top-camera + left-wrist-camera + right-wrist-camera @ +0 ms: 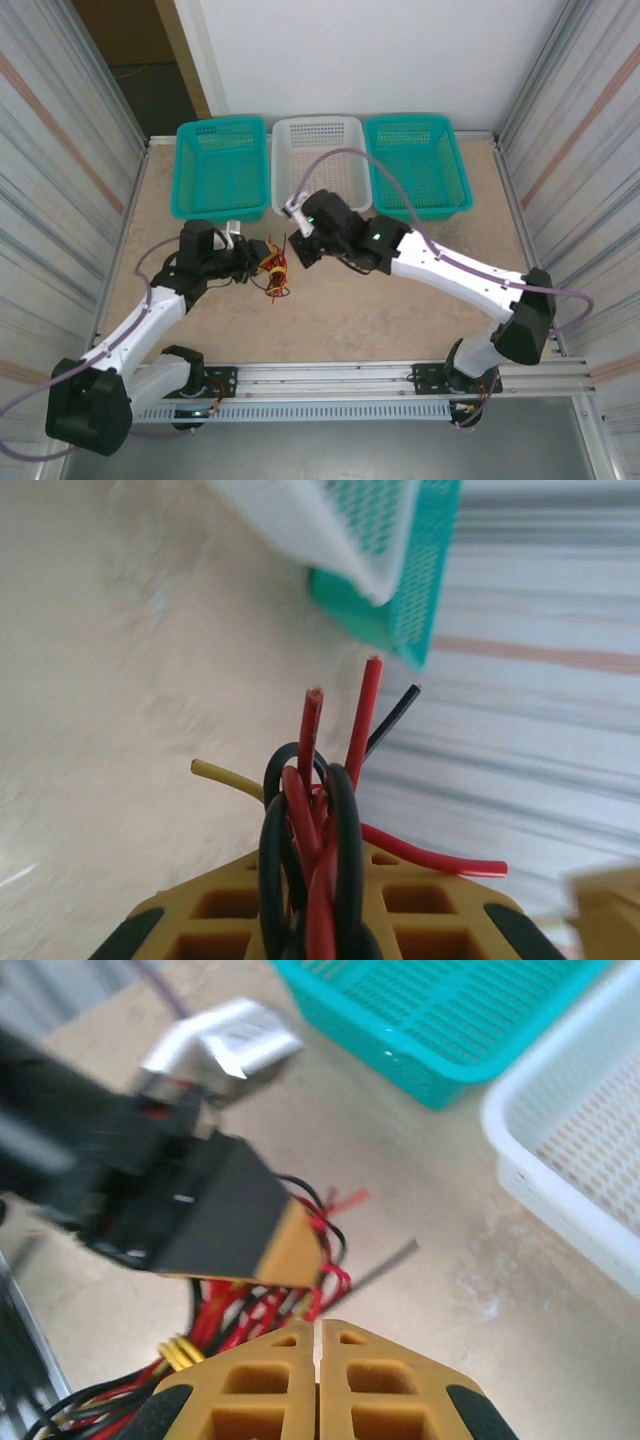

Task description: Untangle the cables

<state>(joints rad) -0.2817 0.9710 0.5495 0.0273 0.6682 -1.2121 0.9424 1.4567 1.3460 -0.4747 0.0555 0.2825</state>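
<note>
The cables [275, 271] are a tangled bunch of red, black and yellow wires just above the tabletop at centre left. My left gripper [263, 258] is shut on the bunch. In the left wrist view, red and black loops [322, 820] stand up between its yellow fingers [420, 900], with loose red, black and yellow ends fanning out beyond. My right gripper [296, 249] is right beside the bunch from the right. Its fingertips [345, 1345] are pressed together, with nothing seen between them. Red, black and yellow strands [240, 1315] run just under and left of them, close to the left gripper's finger [285, 1245].
Three baskets line the far edge: teal [222, 208], white [317, 122], teal [414, 120]. The white basket [560, 1150] is close behind the right gripper. Corrugated walls close in both sides, and a metal rail runs along the near edge.
</note>
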